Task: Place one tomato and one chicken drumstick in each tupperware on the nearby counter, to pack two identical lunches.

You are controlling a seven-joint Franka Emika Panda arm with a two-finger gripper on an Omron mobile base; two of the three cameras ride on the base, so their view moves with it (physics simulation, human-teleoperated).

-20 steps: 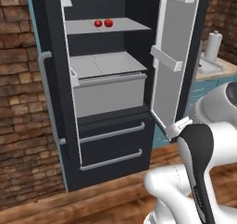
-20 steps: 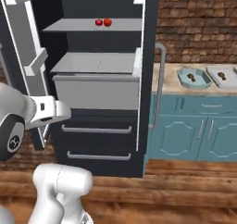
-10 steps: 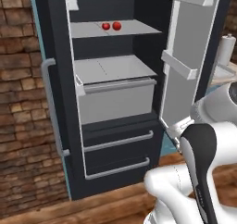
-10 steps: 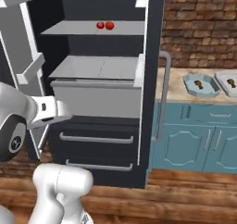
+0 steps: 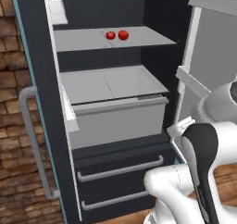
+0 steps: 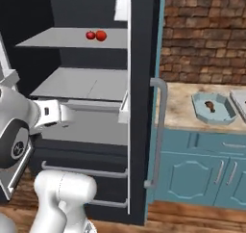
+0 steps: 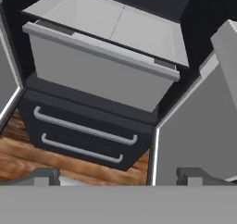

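The fetching of a tomato appears to be the step in hand, judged from how things lie. In the left base view, two tomatoes (image 5: 117, 34) are seen side by side on the upper grey shelf (image 5: 83, 40) of the open black fridge (image 5: 34, 102), above a pale drawer (image 5: 118, 119) that is pushed in. The tool (image 7: 118, 177) is seen low in the hand view, its fingertips (image 7: 44, 176) set wide apart and nothing between them; it is aimed at the drawer front and the dark lower drawers (image 7: 83, 135), well below the shelf. The next move is judged to call for the arm to be raised and reached inward to the shelf, so that one tomato can be taken between the released fingers without the other being knocked.

Further right, in the right base view, one tupperware (image 6: 214, 108) is seen on the beige surface (image 6: 180, 102) beside the fridge, with a brown piece inside, probably a drumstick. No tomato can be made out in it. A second tupperware (image 6: 240, 101) is cut off by the frame's right edge, and its contents cannot be told. The drawer's inside is not seen.
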